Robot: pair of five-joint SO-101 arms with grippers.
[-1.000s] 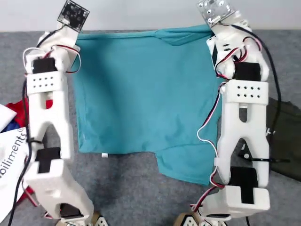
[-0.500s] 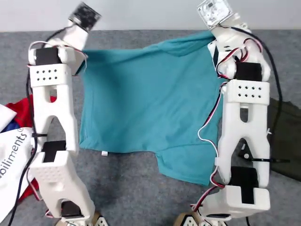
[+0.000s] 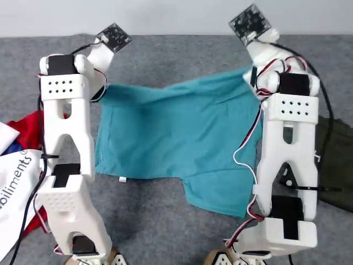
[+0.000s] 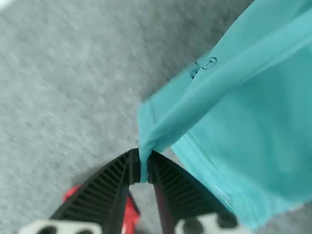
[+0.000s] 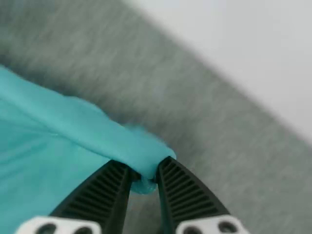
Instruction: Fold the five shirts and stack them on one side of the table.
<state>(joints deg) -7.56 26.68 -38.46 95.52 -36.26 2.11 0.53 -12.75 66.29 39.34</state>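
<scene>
- The teal shirt lies spread on the grey worktop between the two arms, its near hem flat and its far edge drawn up off the surface.
- The left end effector is clamped tight on one far corner of the shirt; the cloth is pinched right between the black jaws, with no gap to see, and fans away from there in a taut fold.
- The right end effector is likewise closed on the other far corner, a bunched roll of teal fabric squeezed between its jaws and a little of it poking out beneath them.
- Between the two held corners, the far edge sags a little in the middle.
- One sleeve sticks out on the near side, flat on the worktop close to the right arm's base.
- A small white tag shows at the near hem.
- Off to the left arm's side there is a red garment, partly under a white printed sheet.
- By the right arm's outer side lies a dark olive garment, apart from the teal one.
</scene>
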